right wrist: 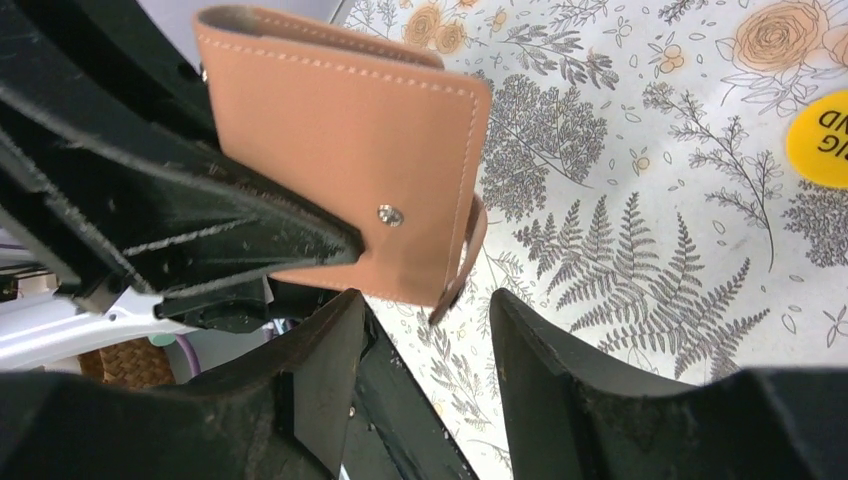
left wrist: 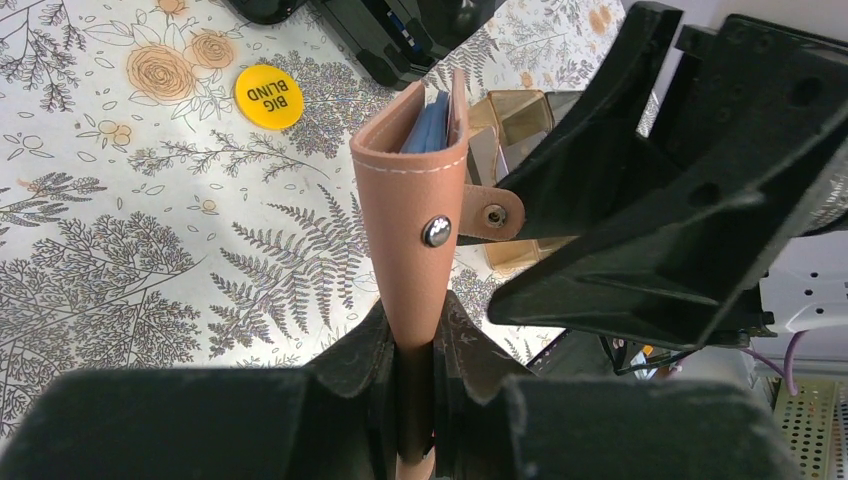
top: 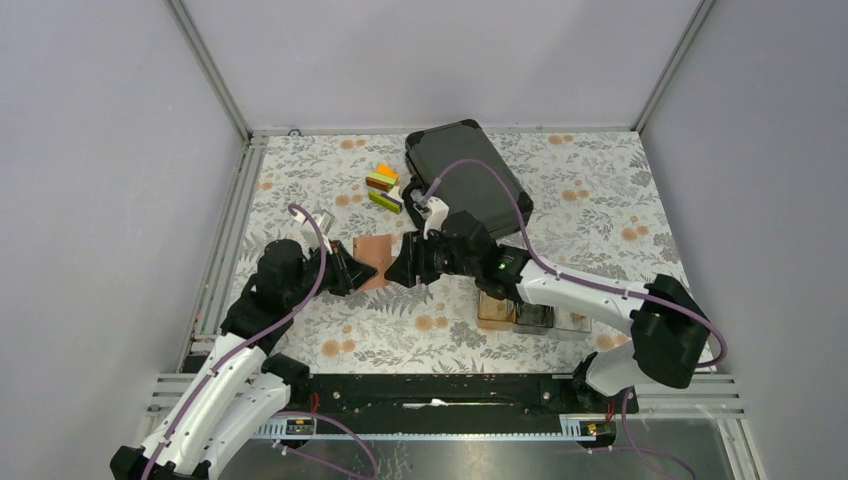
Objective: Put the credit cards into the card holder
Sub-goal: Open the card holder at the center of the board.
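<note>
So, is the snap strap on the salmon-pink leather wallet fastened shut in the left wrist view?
No, the strap sticks out sideways, clear of the metal stud on the salmon-pink wallet.

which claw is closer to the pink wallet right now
Left. The left claw is shut on one edge of the wallet; the right claw is open just beside its strap side, not gripping it.

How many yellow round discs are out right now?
1: the yellow round plastic disc lies flat on the floral tablecloth, near the salmon-pink folding wallet; others may be hidden.
</note>
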Controlling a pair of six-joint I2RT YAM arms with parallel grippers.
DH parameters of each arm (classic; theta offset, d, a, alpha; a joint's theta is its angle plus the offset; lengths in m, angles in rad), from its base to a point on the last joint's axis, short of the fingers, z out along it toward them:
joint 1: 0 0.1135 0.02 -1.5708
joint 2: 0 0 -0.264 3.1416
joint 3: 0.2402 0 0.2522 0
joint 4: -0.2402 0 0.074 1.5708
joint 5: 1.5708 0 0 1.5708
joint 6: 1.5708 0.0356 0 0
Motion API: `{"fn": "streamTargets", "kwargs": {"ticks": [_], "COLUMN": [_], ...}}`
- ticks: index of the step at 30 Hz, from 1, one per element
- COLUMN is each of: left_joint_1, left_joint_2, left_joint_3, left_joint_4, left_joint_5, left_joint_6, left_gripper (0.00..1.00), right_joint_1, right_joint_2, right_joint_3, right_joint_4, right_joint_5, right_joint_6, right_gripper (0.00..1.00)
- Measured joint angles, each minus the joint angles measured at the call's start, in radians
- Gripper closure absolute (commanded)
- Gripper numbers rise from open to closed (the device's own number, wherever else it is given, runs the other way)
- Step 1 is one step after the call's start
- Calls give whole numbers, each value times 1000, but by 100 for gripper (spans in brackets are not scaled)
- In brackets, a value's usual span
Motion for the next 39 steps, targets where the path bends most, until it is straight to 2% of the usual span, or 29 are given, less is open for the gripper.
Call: {"fn": "streamTargets", "kwargs": {"ticks": [9, 12, 16, 17, 18, 22, 24, 26, 32, 39], "left_joint_1": [0, 0, 0, 0, 0, 0, 0, -1, -3, -5], "left_joint_2": [0, 1, 2, 3, 8, 15, 14, 14, 15, -18], "left_joint_3": [0, 0, -10, -16, -23, -61, -96, -130, -248, -343], "left_joint_4": [0, 0, 13, 19, 23, 48, 56, 62, 67, 150], "left_joint_5": [5, 5, 10, 14, 17, 17, 6, -5, -53, -51], "left_joint_6": [0, -1, -9, -14, -19, -49, -72, -90, -150, -227], "left_gripper": [100, 100, 100, 99, 92, 48, 31, 19, 3, 2], "right_joint_1": [1, 1, 1, 1, 1, 2, 2, 2, 2, 2], "right_joint_2": [59, 58, 58, 58, 58, 59, 59, 59, 58, 58], "right_joint_3": [38, 38, 38, 39, 39, 40, 40, 33, -55, -75], "right_joint_4": [-8, -11, -23, -24, -27, -61, -87, -102, -137, -134], "right_joint_5": [76, 106, 124, 125, 124, 110, 93, 64, -24, -102], "right_joint_6": [6, 2, -12, -14, -18, -23, -26, -27, -18, -3], "right_gripper": [52, 64, 99, 100, 100, 100, 100, 100, 100, 100]}}
